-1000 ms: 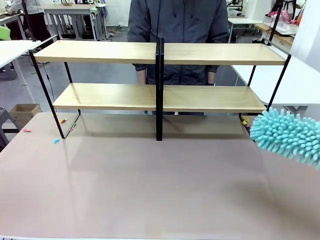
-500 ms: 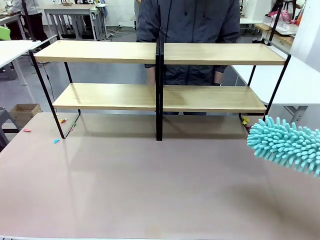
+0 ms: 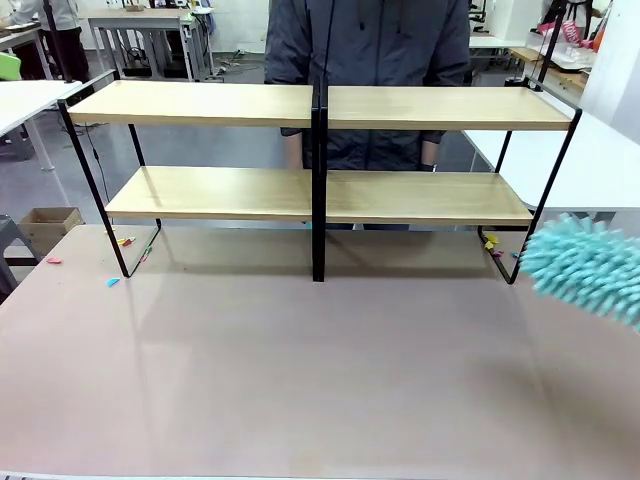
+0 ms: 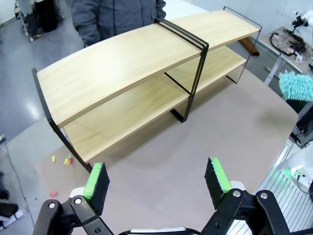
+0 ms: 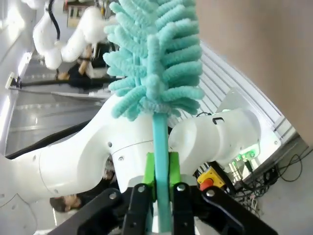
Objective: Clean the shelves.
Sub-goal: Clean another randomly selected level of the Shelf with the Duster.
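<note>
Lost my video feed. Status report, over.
Right gripper shut on duster handle, right of shelves. Left gripper open, empty, above table. Shelves bare, untouched. Person stands behind them.

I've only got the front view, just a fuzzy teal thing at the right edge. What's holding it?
Observer: The right gripper is shut on the duster, clamping its thin teal handle between the green pads.
Operator: And the left gripper?
Observer: The left gripper is open and holds nothing.
Operator: Where is it aimed?
Observer: It looks down over the tabletop toward the shelves.
</note>
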`<state>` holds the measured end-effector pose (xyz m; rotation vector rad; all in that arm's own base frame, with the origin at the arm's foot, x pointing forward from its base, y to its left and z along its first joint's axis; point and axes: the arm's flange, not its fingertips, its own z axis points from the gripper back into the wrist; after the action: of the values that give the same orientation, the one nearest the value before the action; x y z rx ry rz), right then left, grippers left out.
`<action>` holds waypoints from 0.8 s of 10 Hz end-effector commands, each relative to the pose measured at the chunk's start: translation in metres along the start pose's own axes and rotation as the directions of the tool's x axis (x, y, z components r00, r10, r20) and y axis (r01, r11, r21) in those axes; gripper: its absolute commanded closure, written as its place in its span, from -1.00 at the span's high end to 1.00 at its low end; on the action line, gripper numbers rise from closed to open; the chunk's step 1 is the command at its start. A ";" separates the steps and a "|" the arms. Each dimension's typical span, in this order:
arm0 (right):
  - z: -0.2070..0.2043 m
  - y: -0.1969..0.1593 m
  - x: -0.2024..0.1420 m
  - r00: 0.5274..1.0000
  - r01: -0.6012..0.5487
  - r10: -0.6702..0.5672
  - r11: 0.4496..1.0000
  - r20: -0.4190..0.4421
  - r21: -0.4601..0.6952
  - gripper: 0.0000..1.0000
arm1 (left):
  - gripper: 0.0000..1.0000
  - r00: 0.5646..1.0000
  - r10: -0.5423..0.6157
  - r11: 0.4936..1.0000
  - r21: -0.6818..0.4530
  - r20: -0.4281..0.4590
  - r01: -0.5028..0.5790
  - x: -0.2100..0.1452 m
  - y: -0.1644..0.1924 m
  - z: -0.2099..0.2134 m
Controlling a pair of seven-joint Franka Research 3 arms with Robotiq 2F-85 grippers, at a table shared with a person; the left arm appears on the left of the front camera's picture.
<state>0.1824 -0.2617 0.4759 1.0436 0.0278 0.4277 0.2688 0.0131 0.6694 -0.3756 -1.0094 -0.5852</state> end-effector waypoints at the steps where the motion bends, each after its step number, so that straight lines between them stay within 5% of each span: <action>1: 0.038 -0.005 -0.021 0.993 0.014 -0.013 1.000 0.121 -0.013 -0.74 | 1.00 1.000 0.001 1.000 0.003 -0.008 -0.001 -0.001 -0.001 0.000; 8: 0.032 -0.002 -0.031 0.994 0.046 -0.042 0.998 0.103 -0.035 -0.74 | 1.00 1.000 0.001 1.000 0.003 -0.008 -0.001 -0.001 -0.001 0.000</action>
<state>0.1647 -0.3013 0.4839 1.0233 -0.0476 0.3250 0.2689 0.0131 0.6692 -0.3758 -1.0089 -0.5852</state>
